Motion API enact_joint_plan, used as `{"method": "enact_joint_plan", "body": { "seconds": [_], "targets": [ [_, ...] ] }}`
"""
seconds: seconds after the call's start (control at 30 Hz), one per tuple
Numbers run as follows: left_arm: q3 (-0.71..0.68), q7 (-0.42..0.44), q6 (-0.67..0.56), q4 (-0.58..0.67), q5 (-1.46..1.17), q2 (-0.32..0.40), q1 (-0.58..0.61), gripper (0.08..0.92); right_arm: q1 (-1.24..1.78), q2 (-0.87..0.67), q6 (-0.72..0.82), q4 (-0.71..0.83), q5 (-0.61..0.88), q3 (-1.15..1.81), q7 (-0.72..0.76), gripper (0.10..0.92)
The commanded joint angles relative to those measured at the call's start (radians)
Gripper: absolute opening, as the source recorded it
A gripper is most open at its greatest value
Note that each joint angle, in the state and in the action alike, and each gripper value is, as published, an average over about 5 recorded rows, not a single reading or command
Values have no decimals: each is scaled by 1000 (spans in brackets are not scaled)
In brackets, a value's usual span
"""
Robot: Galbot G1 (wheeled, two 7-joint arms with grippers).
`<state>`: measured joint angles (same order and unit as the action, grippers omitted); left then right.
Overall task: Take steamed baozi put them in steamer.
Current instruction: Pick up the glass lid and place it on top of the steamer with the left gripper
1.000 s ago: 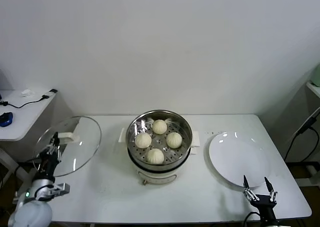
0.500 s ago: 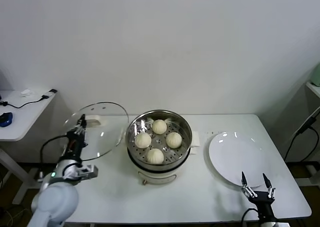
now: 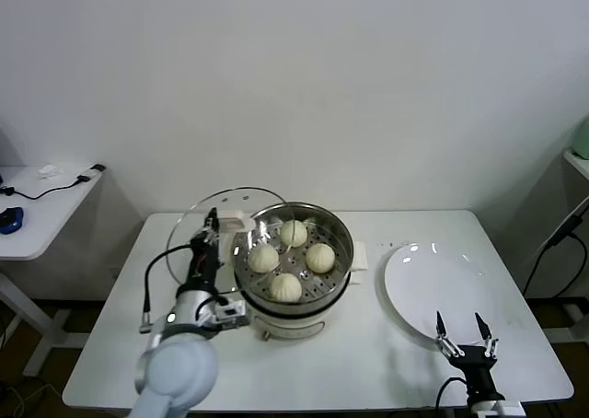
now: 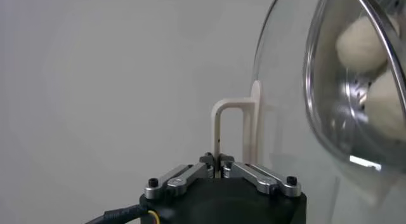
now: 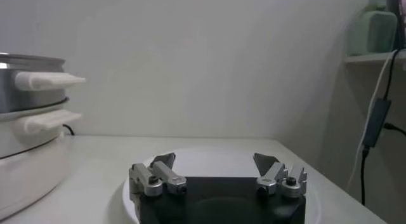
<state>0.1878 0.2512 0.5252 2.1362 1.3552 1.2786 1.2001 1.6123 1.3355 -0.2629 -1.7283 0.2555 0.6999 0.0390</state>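
Observation:
Four cream-white baozi (image 3: 286,287) lie on the perforated tray inside the shiny steel steamer (image 3: 293,217) at the table's middle. My left gripper (image 3: 213,226) is shut on the white handle (image 4: 236,129) of the round glass lid (image 3: 198,220) and holds the lid tilted just left of the steamer's rim. Through the lid in the left wrist view two baozi (image 4: 360,41) show. My right gripper (image 3: 458,333) is open and empty at the front right, over the near edge of the white plate (image 3: 433,289); it also shows in the right wrist view (image 5: 214,160).
The empty white plate (image 5: 209,162) lies right of the steamer, whose cream base and side handle (image 5: 47,80) show in the right wrist view. A side table (image 3: 37,206) with cables stands at the far left. A shelf (image 3: 578,160) stands at the right edge.
My left gripper has carried the glass lid from the table's left edge rightward, up to the steamer's left rim. The right gripper has drifted slightly left and up.

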Motion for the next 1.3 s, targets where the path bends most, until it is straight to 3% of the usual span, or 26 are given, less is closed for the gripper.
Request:
{"method": "enact_joint_plan", "body": {
  "seconds": [0.03,0.5,1.3],
  "targets": [
    [-183,22,43,-102,176,159,-69,132,0,1,18,-7,-18,6,7,823],
    [-231,10,33,-235,289,269,-90,132,3,-17,18,-10,0,24,22,823],
    [-194,-62,46,-331,364,332,-70,132,6,-34,5,-1,21,23,18,823]
  ]
}}
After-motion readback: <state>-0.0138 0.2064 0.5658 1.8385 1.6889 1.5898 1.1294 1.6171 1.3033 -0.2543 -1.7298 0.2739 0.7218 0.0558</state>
